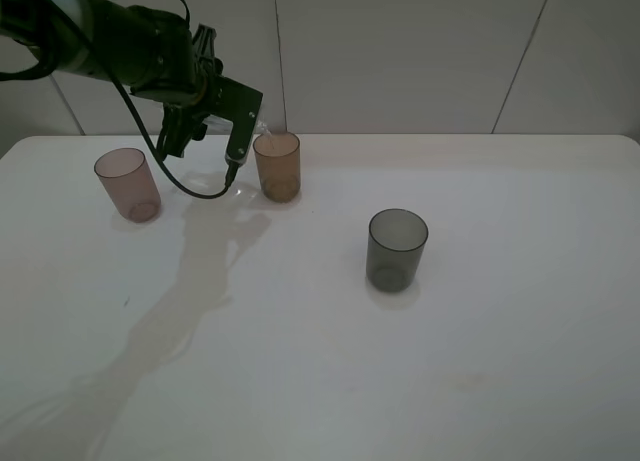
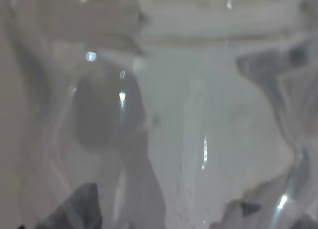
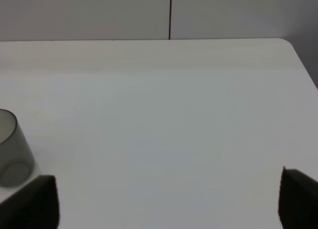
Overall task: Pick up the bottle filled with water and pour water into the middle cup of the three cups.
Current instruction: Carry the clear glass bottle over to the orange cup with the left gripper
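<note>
The left gripper (image 1: 240,139) grasps the bottle (image 1: 263,134), tipped with its mouth at the rim of the middle cup (image 1: 277,171) just beside it, so the pour looks begun or about to begin. The next move calls for more tilt with the mouth over the rim. The right gripper (image 3: 169,195) hangs open, well apart. No writing is readable.

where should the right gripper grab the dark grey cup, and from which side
Take the dark grey cup across its side wall, just above mid-height. It stands upright with bare table around it, so the open right gripper can likely come in level from the right of the high view, jaws straddling it.
</note>
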Motion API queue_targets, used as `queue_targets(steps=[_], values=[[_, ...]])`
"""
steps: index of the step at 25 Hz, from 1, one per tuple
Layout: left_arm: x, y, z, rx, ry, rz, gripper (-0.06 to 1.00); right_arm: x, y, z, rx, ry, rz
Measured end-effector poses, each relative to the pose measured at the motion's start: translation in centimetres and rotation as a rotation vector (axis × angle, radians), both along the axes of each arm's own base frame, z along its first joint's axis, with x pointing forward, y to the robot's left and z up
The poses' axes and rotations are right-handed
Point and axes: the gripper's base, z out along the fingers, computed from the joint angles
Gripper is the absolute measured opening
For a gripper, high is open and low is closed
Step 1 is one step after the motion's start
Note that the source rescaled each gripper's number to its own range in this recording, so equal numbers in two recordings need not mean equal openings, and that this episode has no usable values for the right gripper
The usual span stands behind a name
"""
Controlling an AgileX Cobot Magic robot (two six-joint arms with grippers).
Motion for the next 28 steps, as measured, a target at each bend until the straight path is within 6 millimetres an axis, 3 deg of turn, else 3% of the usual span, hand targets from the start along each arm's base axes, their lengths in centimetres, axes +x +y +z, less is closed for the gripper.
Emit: queue_targets(steps=[28], values=[[0.33,-0.24,0.5,0.03,-0.034,-0.049,0.03,0.0,0.0,0.0,0.0,0.0,0.0]])
